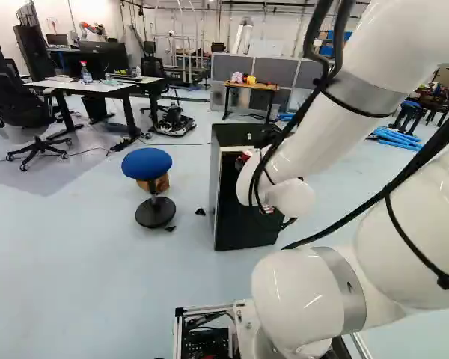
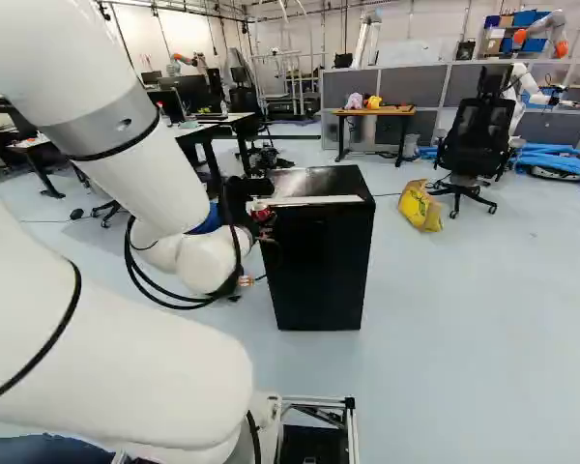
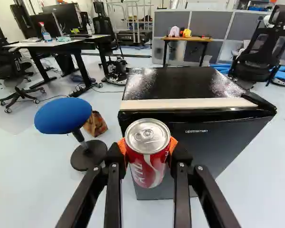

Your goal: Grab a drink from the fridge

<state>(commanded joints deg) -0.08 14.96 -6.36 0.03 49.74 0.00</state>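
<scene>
The gripper (image 3: pixel 148 146) fingers clamp the can (image 3: pixel 146 172) near the fridge (image 3: pixel 213 137); swinging fridgeward could knock it loose.

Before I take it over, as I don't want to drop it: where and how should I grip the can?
Probably low on the red can, from below: the gripper has its orange pads against the upper sides, leaving the round lower wall exposed.
</scene>
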